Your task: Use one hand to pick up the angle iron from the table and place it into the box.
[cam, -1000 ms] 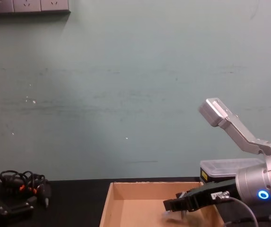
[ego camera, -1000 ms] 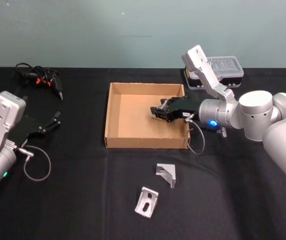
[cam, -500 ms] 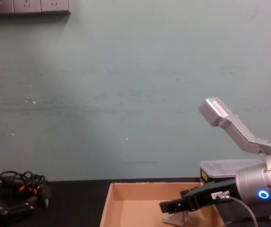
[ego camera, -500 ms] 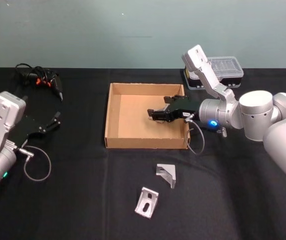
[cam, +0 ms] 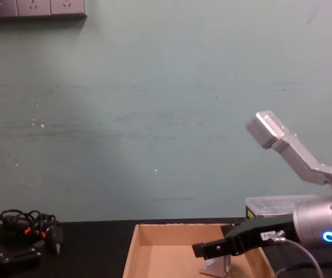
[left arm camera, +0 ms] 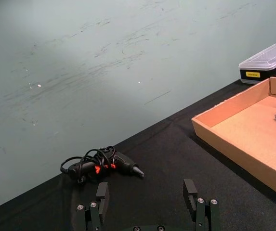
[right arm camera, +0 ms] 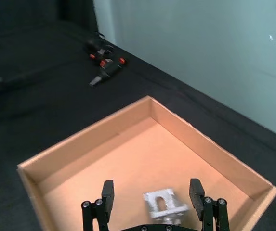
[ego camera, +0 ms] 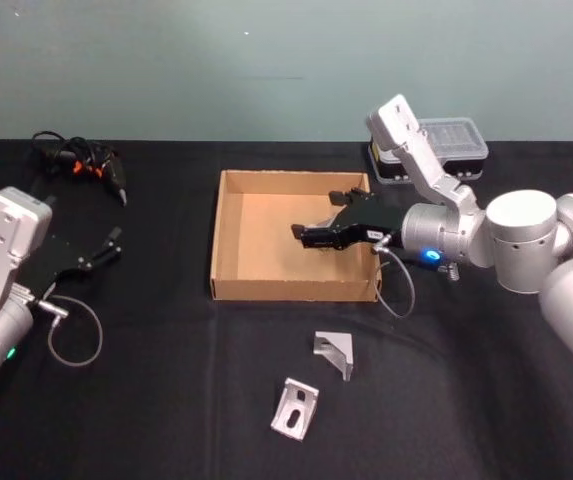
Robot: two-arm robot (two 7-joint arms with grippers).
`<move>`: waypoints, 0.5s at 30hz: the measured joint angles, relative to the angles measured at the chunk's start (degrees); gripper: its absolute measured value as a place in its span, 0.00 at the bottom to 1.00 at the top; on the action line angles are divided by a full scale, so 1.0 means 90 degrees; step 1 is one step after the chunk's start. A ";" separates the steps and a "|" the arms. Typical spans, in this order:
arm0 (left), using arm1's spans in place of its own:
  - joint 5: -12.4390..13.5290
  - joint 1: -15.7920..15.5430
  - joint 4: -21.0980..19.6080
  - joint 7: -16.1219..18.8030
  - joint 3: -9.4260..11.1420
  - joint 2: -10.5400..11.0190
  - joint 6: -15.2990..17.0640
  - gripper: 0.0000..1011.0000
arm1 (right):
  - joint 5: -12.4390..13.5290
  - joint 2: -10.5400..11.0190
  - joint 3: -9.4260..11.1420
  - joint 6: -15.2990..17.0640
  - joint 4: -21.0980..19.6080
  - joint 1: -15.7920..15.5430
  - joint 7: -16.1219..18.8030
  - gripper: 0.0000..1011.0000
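The tan cardboard box (ego camera: 231,235) sits mid-table on the black table (ego camera: 166,400). One silver angle iron (right arm camera: 164,204) stands on the box floor near the right wall, also seen as angle iron (cam: 218,266) from the chest. My right gripper (ego camera: 316,215) hovers open just above it, jaws spread to either side without touching; right gripper (right arm camera: 151,192) shows the same. Two more angle irons lie on the table in front of the box, one (ego camera: 334,352) nearer it and one (ego camera: 294,407) closer to me. My left gripper (left arm camera: 146,195) rests open at the table's left.
A black plastic case with a clear lid (ego camera: 436,140) stands behind the box to the right. A black glue gun with coiled cable (ego camera: 81,160) lies at the far left. Bare tabletop stretches left of the box and along the front.
My right gripper has opened and let go of an angle iron, which now stands on the box floor. The gripper has lifted slightly. The left arm has not moved.
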 joint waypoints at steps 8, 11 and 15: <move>0.0000 0.0000 0.0000 0.0000 0.0000 0.0000 0.0000 1.00 | 0.0087 0.0716 0.0195 0.0175 -0.1853 -0.0891 0.0010 0.99; 0.0000 0.0000 0.0000 0.0000 0.0001 0.0000 0.0000 1.00 | 0.0244 0.1104 0.0322 0.0226 -0.2607 -0.1359 0.0043 0.99; 0.0000 0.0000 0.0000 0.0000 0.0000 0.0000 -0.0001 1.00 | 0.0434 0.1712 0.0474 0.0184 -0.3584 -0.2050 0.0097 0.99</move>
